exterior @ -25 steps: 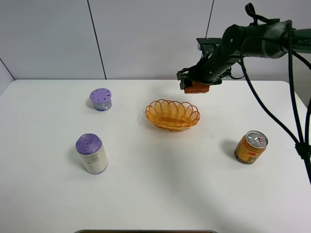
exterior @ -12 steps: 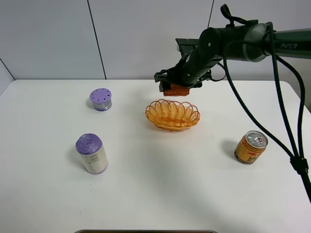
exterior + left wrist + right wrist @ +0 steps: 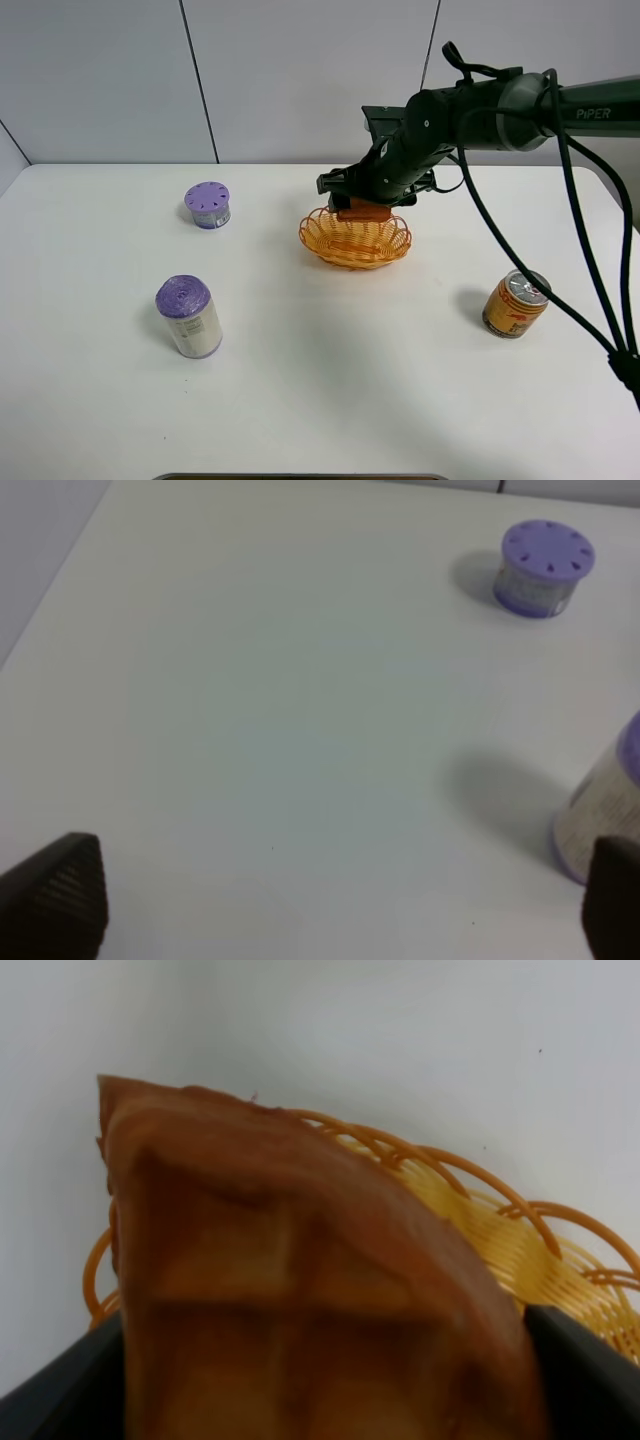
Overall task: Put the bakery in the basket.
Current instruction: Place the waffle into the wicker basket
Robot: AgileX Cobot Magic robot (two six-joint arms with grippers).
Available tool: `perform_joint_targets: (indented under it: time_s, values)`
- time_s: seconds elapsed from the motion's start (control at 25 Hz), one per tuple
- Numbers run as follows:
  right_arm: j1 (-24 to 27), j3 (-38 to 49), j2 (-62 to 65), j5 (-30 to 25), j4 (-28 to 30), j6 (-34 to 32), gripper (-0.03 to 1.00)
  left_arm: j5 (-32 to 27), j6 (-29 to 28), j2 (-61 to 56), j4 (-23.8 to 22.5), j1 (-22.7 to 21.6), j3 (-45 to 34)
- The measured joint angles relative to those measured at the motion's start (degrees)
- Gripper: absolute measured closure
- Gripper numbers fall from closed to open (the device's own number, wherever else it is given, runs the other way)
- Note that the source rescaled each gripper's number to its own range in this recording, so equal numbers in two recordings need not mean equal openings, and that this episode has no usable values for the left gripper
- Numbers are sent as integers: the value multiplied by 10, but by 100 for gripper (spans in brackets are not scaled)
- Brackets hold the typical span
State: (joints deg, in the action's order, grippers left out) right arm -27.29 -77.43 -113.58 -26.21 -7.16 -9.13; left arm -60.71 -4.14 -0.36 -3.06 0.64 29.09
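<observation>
The basket (image 3: 355, 240) is an orange woven oval in the middle of the white table. My right gripper (image 3: 365, 200) is shut on the bakery (image 3: 362, 211), an orange-brown piece held low over the basket's far rim. In the right wrist view the bakery (image 3: 290, 1280) fills the frame between the two dark fingers, with the basket's rim (image 3: 520, 1250) just behind it. My left gripper (image 3: 330, 900) is open and empty over bare table; only its two dark fingertips (image 3: 55, 895) show. The left gripper is out of the exterior view.
A gold-orange drink can (image 3: 516, 303) stands at the right. A purple-lidded white canister (image 3: 188, 316) stands at the front left and a small purple-topped container (image 3: 207, 204) at the back left; both show in the left wrist view (image 3: 610, 810) (image 3: 545, 567).
My right gripper carried the bakery leftward from right of the basket, then lowered it to just above the basket's far rim. Everything else stayed still.
</observation>
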Motion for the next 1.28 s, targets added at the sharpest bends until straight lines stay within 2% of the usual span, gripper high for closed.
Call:
perform_joint_targets:
  time_s: [0.32,1.28]
  values:
    - [0,12,-13,55,1,-8,96,0,0,0,0,0,0]
    - [0,12,-60,60,3,-11,96,0,0,0,0,0,0]
